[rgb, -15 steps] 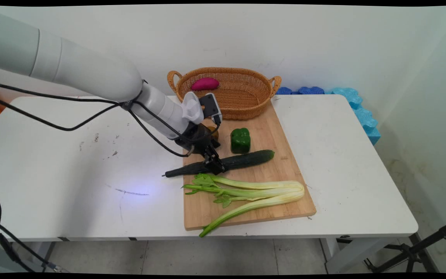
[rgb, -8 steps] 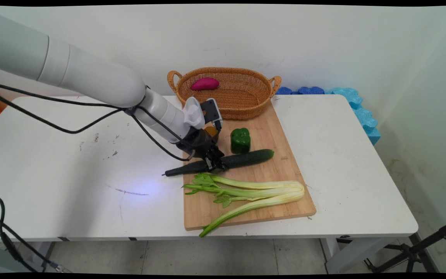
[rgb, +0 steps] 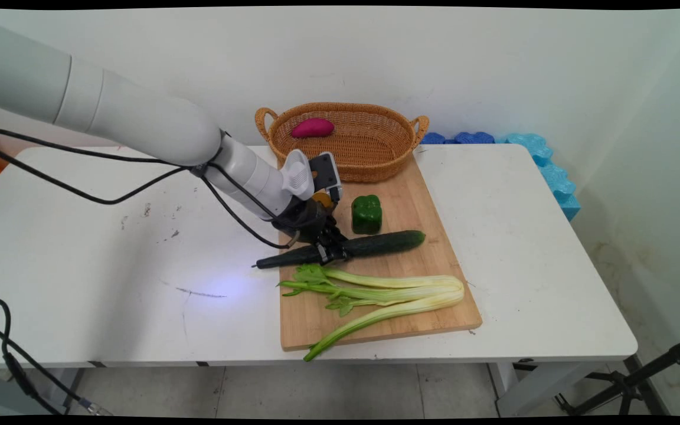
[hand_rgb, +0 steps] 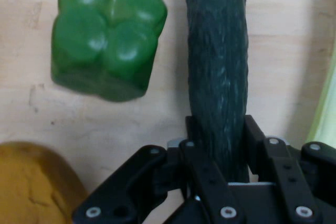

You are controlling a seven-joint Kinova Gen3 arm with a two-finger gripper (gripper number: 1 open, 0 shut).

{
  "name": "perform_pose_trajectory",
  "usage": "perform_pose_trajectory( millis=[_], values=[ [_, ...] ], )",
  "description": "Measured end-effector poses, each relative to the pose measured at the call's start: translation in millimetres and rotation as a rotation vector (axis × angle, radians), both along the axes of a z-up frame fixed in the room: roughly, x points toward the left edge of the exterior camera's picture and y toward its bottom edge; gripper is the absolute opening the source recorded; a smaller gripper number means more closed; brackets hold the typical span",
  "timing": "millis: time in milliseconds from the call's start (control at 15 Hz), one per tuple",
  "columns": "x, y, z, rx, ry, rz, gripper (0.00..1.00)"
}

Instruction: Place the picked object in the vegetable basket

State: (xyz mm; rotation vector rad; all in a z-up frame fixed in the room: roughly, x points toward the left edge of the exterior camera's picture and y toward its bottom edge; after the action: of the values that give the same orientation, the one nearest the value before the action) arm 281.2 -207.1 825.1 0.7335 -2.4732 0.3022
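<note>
The cucumber has shifted right slightly since a second ago, the gripper having moved down and closed on it. The jaws are clamped on the cucumber near its middle, the dark shaft running straight out between them in the hand view. It lies across the board on the worktop, between the green pepper and the celery. A basket stands behind.
</note>
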Motion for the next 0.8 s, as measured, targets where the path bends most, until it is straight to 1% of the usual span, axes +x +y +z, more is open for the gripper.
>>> perform_pose_trajectory(
  millis=[200,400,800],
  values=[
    [-2.8,-1.3,13.4,-0.022,0.013,-0.022,0.00],
    [-4.2,-5.3,33.5,-0.050,0.022,-0.041,0.00],
    [5.0,-17.9,73.5,-0.104,0.009,-0.061,0.00]
  ],
)
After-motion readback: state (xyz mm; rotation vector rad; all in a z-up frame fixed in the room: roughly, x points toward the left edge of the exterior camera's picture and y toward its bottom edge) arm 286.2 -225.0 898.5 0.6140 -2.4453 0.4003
